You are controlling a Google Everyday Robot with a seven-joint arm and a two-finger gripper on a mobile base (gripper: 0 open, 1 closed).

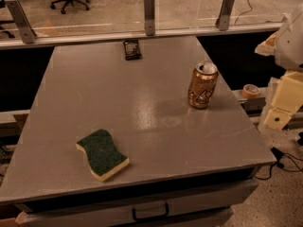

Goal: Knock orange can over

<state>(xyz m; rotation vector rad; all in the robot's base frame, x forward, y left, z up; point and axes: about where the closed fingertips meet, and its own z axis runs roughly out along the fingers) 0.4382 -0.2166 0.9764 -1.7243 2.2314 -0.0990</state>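
My arm (289, 37) stood at 3 o'clock, off the right edge of the bench (94, 93), with only its pale, bulky links in view; my claw (283, 105) hung well above the bench's height, beyond that edge, apart from everything on top; whether it was spread or pressed together I could not tell. One orange can (202, 85) stood upright at about 2 o'clock on the bench, silver top up, near the right edge, nearer my claw than anything else on the bench; one green sponge (102, 154) lay flat at 7 o'clock; one dark packet (132, 49) lay at 12 o'clock by the far edge; one roll of tape (250, 90) sat off the bench at 3 o'clock, between can and claw; three metal posts (149, 13) stood along the glass rail beyond.
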